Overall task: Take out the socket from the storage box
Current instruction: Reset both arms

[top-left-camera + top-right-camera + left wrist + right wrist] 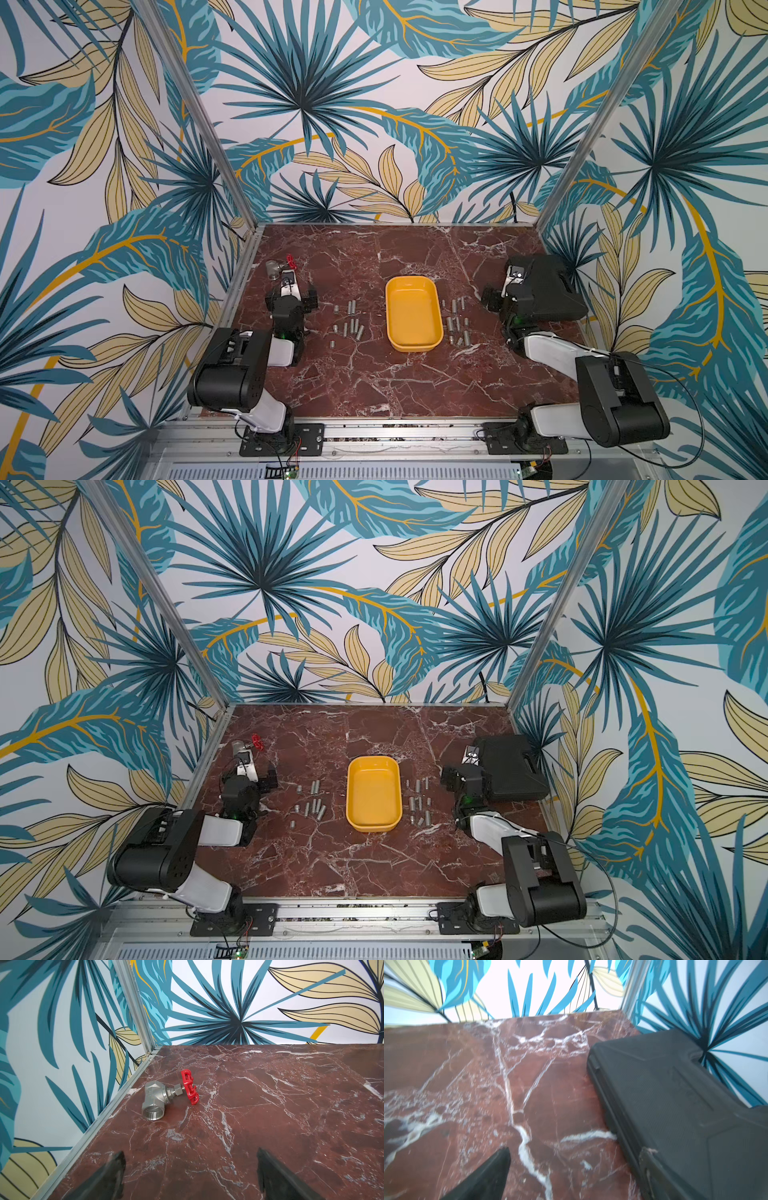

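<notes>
Both arms folded low, elbows back; left claw (191, 1167) spread, holding nothing; right claw (512, 296) spread beside the black case (548, 291). The storage box (413, 320) sits centred on the table (374, 386), sockets (351, 307) lying either side.

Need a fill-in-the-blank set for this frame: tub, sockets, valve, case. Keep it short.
1. The shallow yellow plastic tub is ___ inside.
2. The small grey metal sockets lie on the red marble table, on ___ sides of the tub.
3. The grey metal valve has a handwheel coloured ___.
4. The black hard-shell case lies on the robot's ___ side.

Missing words: empty; both; red; right.
</notes>
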You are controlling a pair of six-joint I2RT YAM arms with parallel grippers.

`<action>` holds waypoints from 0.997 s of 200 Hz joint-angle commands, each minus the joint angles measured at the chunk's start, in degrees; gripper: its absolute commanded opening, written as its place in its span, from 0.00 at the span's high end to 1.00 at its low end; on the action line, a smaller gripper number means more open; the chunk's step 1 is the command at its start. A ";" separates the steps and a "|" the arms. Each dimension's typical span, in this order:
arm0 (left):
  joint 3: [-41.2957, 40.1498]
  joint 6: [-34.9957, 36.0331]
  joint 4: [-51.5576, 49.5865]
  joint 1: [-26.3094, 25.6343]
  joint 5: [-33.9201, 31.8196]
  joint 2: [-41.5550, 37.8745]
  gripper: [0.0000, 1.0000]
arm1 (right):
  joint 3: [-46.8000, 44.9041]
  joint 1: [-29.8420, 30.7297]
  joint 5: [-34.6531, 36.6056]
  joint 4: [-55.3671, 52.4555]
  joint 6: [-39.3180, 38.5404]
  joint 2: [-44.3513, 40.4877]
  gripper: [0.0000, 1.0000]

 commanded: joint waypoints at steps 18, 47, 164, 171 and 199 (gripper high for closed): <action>1.51 -1.02 -0.36 1.86 8.87 0.26 0.00 | -3.94 -1.73 -5.64 13.91 -0.98 4.94 0.00; 1.80 -2.03 -1.43 2.07 7.02 0.14 0.00 | -3.96 -1.73 -5.57 14.23 -1.02 5.09 0.00; 1.76 -1.82 -0.94 1.98 7.18 0.27 0.00 | -4.19 -1.66 -5.57 14.41 -1.08 4.92 0.00; 1.67 -1.73 -0.94 1.98 7.25 0.29 0.00 | -4.14 -1.66 -5.57 14.41 -1.14 4.92 0.00; 1.70 -1.77 -0.94 1.98 7.24 0.27 0.00 | -4.20 -1.64 -5.57 14.41 -1.15 4.92 0.00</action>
